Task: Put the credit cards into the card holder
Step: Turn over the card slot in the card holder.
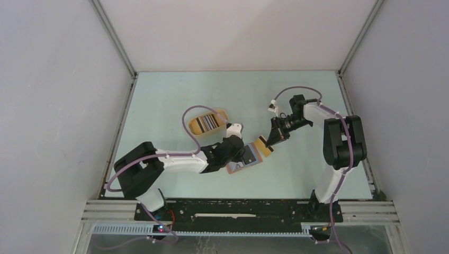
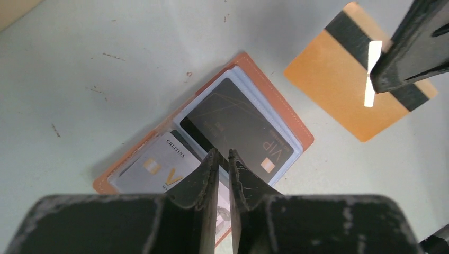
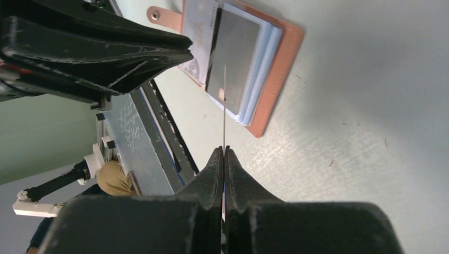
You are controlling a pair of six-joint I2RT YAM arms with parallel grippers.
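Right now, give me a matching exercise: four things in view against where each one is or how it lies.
Things:
1 orange card
2 black card
3 holder
4 tray

Places or states:
a lying open
b inside the holder
c pinched in the right gripper
d apart from the holder, striped cards in it

Pairs: 1-c, 2-b, 3-a, 4-d

Your card holder lies open on the table, two cards in it. Tray sits behind-left. One card, in your right gripper, hangs just right.
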